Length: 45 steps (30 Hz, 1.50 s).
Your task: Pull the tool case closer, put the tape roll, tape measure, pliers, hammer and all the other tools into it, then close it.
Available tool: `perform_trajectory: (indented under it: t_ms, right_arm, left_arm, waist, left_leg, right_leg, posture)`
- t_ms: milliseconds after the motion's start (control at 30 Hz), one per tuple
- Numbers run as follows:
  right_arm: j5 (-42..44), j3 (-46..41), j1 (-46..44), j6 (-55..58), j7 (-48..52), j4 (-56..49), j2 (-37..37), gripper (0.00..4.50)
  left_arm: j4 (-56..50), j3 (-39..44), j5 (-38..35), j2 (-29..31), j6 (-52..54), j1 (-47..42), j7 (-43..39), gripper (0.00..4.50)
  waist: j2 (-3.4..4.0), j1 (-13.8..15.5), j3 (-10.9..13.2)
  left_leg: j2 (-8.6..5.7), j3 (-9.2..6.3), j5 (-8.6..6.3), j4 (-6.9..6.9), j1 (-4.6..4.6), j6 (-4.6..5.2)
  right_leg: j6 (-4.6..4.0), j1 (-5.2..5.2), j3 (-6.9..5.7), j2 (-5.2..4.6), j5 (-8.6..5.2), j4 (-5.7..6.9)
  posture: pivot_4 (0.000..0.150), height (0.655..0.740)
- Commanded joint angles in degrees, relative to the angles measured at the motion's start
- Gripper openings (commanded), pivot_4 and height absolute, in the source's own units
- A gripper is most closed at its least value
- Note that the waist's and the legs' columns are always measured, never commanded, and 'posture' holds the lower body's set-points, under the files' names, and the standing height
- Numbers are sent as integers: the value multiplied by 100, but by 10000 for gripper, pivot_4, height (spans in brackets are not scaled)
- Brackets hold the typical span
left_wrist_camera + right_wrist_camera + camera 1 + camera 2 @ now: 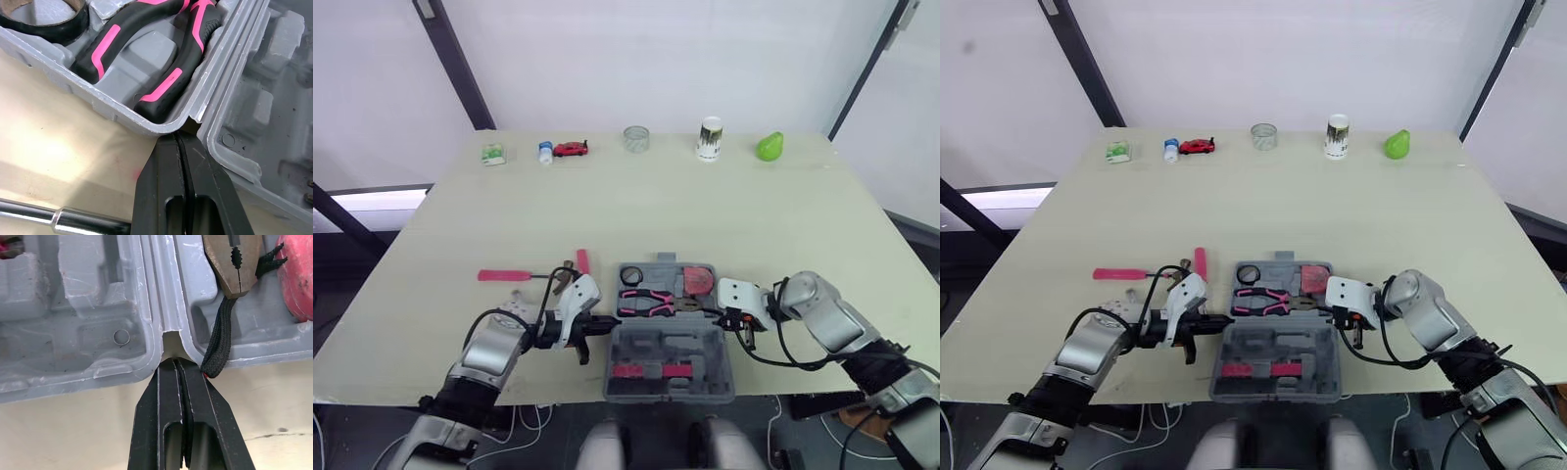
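Observation:
The grey tool case (pixel 685 343) lies open at the table's near edge. Its far half holds a black tape roll (pixel 631 276), pink-and-black pliers (pixel 646 302) and a red tape measure (pixel 698 280). A pink-handled piece (pixel 651 370) sits in the near half. My left gripper (pixel 610 321) is shut, its tip (pixel 182 137) at the hinge notch on the case's left side. Shut as well, my right gripper (pixel 717 313) has its tip (pixel 175 363) at the right hinge notch, beside a black cord (pixel 220 333). A pink-handled tool (pixel 509 275) and a shorter pink tool (pixel 582 260) lie left of the case.
Along the far edge stand a green pack (pixel 492 154), a small bottle (pixel 545 152), a red toy car (pixel 571 149), a clear cup (pixel 636 138), a white cup (pixel 710 138) and a green object (pixel 770 146). A chrome shaft (pixel 63 220) lies by my left gripper.

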Motion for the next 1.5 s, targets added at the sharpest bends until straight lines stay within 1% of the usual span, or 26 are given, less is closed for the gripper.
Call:
perform_trajectory:
  t_ms: [33,233,667,1500]
  right_arm:
    - [9,17,-192,-211,-169,71,276,0]
    - [-56,-3,-296,-279,-187,233,394,0]
    - [-95,-68,-298,-287,-193,226,456,0]
    - [-80,-180,-377,-286,-167,225,332,0]
  left_arm:
    - [31,-145,53,-209,-136,-183,130,344]
    - [183,-64,137,-269,-189,-312,226,344]
    - [390,-18,303,-331,-447,-454,383,344]
    - [135,7,147,-384,-322,-511,324,344]
  waist:
    - [0,3,0]
    - [1,0,-1]
    - [1,-5,-1]
    - [1,-3,0]
  left_leg:
    - [0,0,0,0,0,0]
    - [0,-1,0,1,0,0]
    - [0,-2,0,1,0,0]
    - [0,-2,0,0,-6,0]
  right_leg:
    - [0,1,0,0,0,0]
    - [1,1,0,0,0,0]
    - [0,1,0,1,0,1]
    - [0,-1,0,0,0,-2]
  posture:
    - [1500,7400]
    - [1500,7400]
    - [1500,7400]
    - [1500,7400]
